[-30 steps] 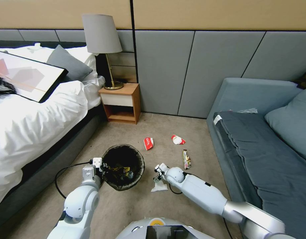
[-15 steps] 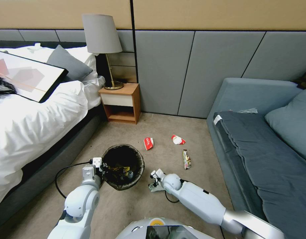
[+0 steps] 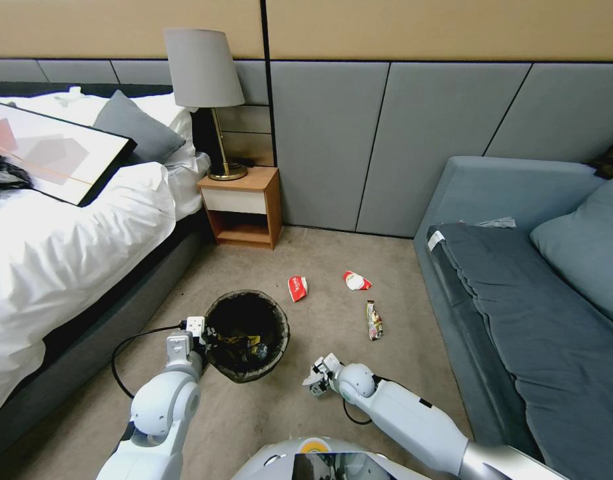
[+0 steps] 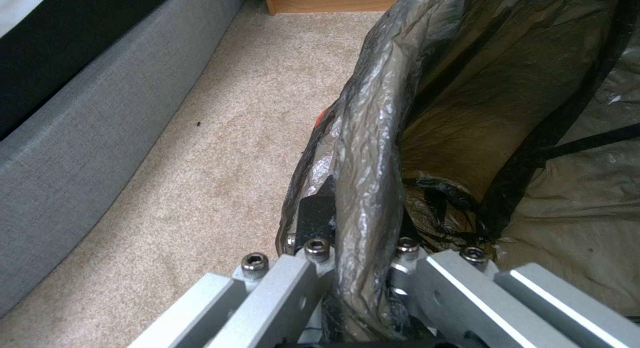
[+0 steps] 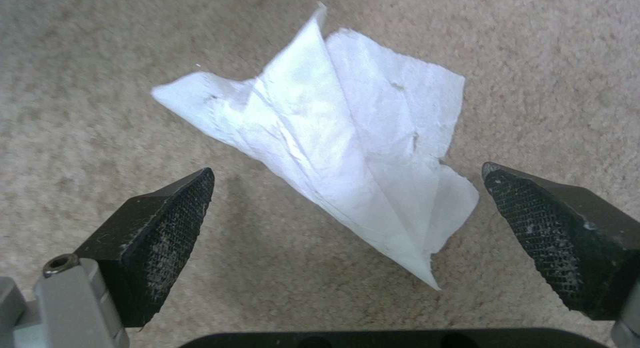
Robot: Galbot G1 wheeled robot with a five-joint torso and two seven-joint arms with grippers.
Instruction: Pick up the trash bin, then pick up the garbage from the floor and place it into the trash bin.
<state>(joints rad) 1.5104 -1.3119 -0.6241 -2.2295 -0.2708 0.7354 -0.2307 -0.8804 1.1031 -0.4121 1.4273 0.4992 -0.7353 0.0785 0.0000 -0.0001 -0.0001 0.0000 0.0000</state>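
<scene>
Straddling the crumpled white paper [image 5: 333, 138], the open right gripper [image 5: 347, 228] should descend squarely before closing; left gripper [image 4: 360, 268] clamps the trash bin [image 3: 246, 333] rim.

Floor [image 5: 100, 88]: short-pile beige carpet, matt and nubbly. White paper [image 5: 347, 153]: thin, soft, creased tissue. Right gripper [image 5: 347, 223] fingers [image 5: 167, 228]: black, cross-hatched rubbery pads on brushed metal. Trash bin [image 3: 246, 335] liner [image 4: 373, 153]: thin crinkled plastic film, faintly glossy. Left gripper [image 4: 363, 268]: bare aluminium, steel socket screws. Nightstand [image 3: 243, 207]: smooth wood.
</scene>
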